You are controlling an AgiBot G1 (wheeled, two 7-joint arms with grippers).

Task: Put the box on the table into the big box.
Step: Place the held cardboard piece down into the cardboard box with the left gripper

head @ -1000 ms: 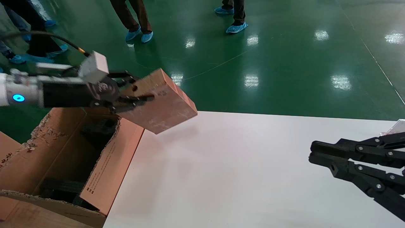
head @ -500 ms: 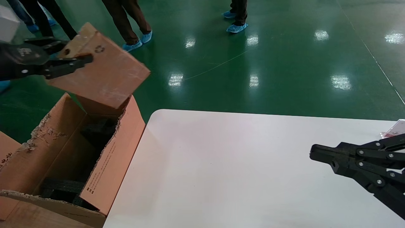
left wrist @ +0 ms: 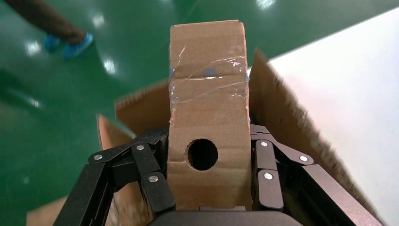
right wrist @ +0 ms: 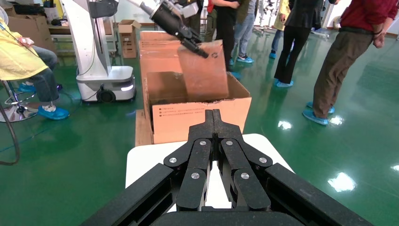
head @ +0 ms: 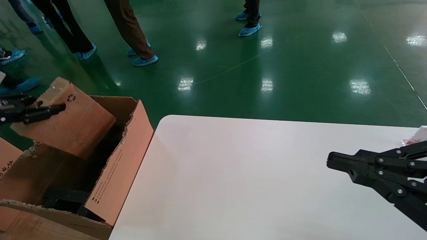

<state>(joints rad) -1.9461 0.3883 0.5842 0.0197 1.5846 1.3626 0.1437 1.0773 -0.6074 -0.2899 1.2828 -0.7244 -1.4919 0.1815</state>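
Note:
My left gripper is shut on the small brown taped box, gripping it by the end that has the round hole. The box hangs tilted over the big box, and its lower end dips into the opening between the torn flaps. In the left wrist view the fingers press both wide faces of the box. The right wrist view shows the box partly inside the carton. My right gripper is shut and empty, parked over the right side of the white table.
Black foam lies inside the carton. Several people in blue shoe covers stand on the green floor behind it. A white robot base and a seated person are beyond the carton. A small clear item sits at the table's right edge.
My left gripper has carried the box left from the table's corner, then down over the big box, so its lower end now enters the opening. The right arm has not moved.

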